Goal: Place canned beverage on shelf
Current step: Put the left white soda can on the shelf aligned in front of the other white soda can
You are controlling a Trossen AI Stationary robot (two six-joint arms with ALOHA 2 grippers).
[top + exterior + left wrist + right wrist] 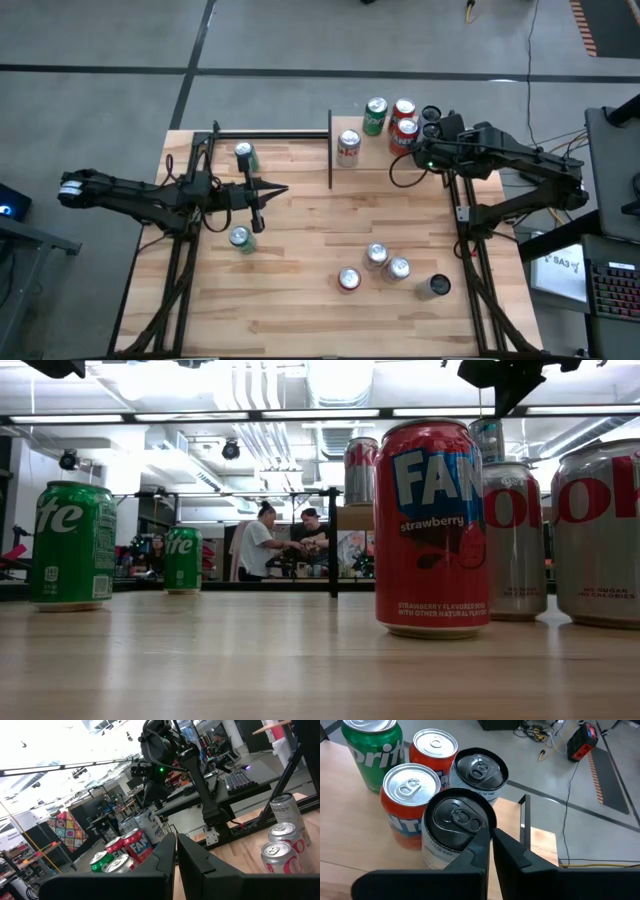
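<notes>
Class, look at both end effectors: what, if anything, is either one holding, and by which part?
Nothing. The left end effector is shut on air over the table; the right end effector is shut, empty, above the black-topped can.

silver can [598,532] cropped, distant people [285,542] perhaps blurred

Two people [285,540] standing in room behind table; keyboard [241,779] on desk.
</notes>
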